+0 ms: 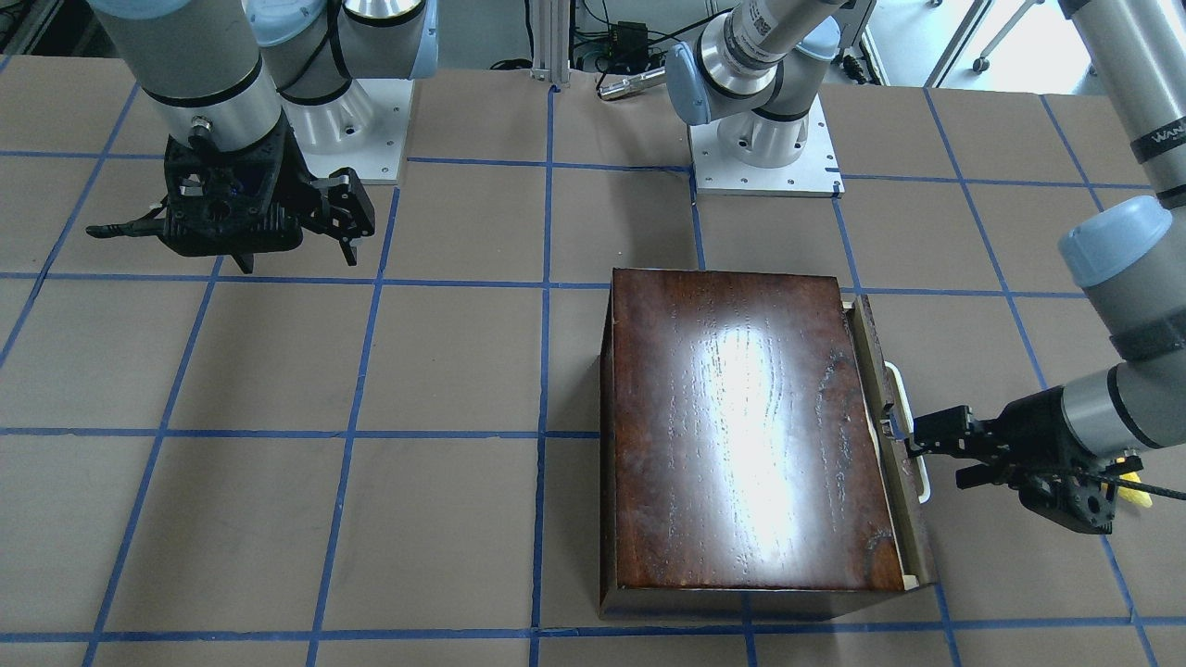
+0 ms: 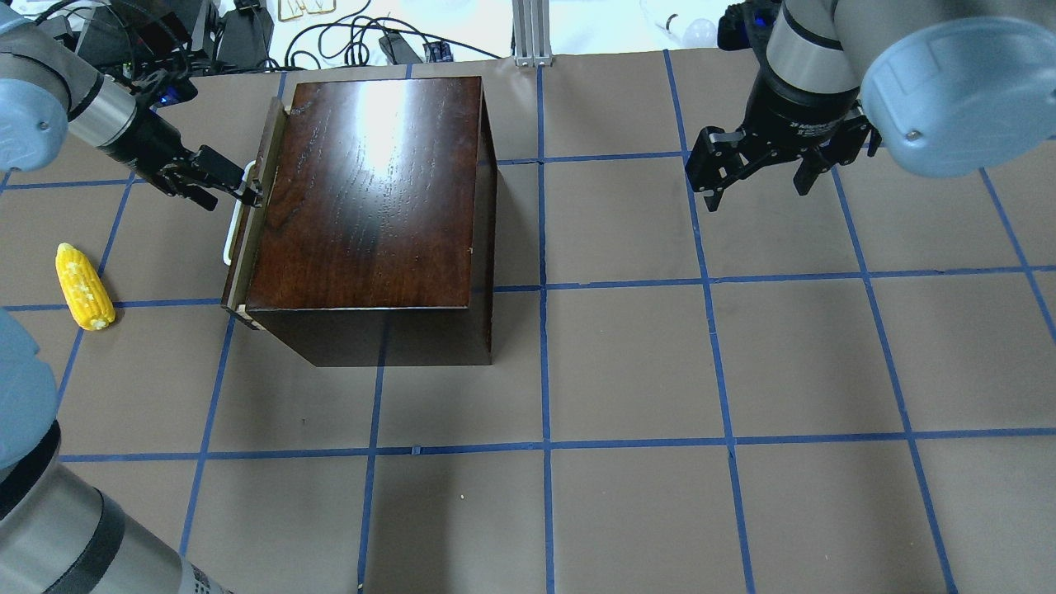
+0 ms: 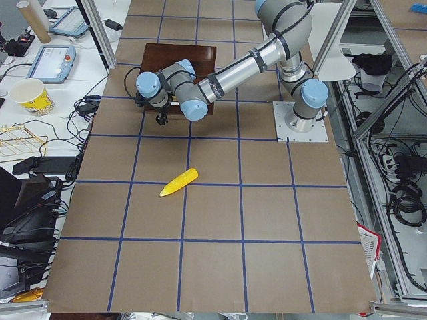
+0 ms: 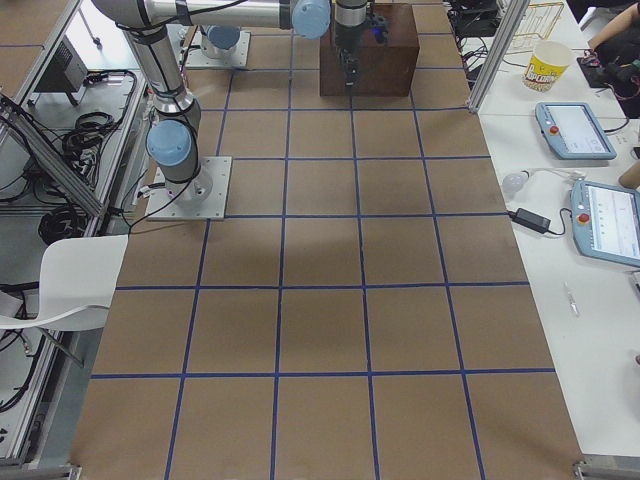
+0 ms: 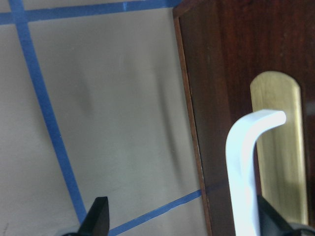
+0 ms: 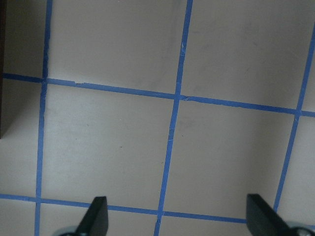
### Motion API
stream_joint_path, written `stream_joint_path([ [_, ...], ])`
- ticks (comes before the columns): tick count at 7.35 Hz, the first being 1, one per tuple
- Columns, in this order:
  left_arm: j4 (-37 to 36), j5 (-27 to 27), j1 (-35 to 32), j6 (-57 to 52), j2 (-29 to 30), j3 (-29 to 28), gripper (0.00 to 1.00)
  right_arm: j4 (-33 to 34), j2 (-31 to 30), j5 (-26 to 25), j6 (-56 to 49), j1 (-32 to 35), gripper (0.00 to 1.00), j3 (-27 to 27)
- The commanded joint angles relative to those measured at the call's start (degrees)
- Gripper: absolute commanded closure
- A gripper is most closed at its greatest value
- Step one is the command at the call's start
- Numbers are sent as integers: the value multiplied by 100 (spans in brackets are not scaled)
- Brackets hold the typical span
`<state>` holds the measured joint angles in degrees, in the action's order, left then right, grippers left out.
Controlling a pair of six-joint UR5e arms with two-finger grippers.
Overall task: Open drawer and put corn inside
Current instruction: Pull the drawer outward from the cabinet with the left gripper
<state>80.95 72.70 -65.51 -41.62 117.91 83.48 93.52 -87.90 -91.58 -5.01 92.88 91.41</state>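
The dark-brown box [image 2: 371,181] stands on the table with its drawer [image 2: 246,247] facing my left arm. The drawer is out by a narrow gap, and a pale strip [image 1: 871,371] shows behind the front panel. My left gripper [image 2: 231,194] is open at the white loop handle [image 2: 233,239]. In the left wrist view the handle [image 5: 243,162] lies just inside one finger of the left gripper [image 5: 184,221]. The yellow corn [image 2: 84,286] lies on the table, apart from the box. My right gripper [image 2: 757,194] is open and empty above the table.
The brown table cover carries a blue tape grid [image 2: 544,285]. The arm bases [image 1: 764,157] stand on white plates at the robot's edge. Off the table are cables, tablets [image 4: 575,130] and a paper cup [image 4: 545,65].
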Motion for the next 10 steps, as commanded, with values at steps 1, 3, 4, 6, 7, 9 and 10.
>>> stream_joint_path([
  [1, -9, 95, 12, -171, 4, -68, 0, 0, 1, 0, 0, 2, 0, 0],
  [3, -9, 243, 12, -310, 4, -139, 0, 0, 1, 0, 0, 2, 0, 0],
  [4, -9, 270, 21, -329, 4, -139, 0, 0, 1, 0, 0, -15, 0, 0],
  [6, -9, 271, 117, -408, 4, -139, 0, 0, -8, 0, 0, 2, 0, 9],
  [7, -9, 288, 187, -608, 4, -139, 0, 0, 1, 0, 0, 2, 0, 0],
  [9, -9, 359, 266, -811, 4, -174, 0, 0, 1, 0, 0, -15, 0, 0],
  [10, -9, 367, 284, -856, 4, -209, 0, 0, 1, 0, 0, 2, 0, 0],
])
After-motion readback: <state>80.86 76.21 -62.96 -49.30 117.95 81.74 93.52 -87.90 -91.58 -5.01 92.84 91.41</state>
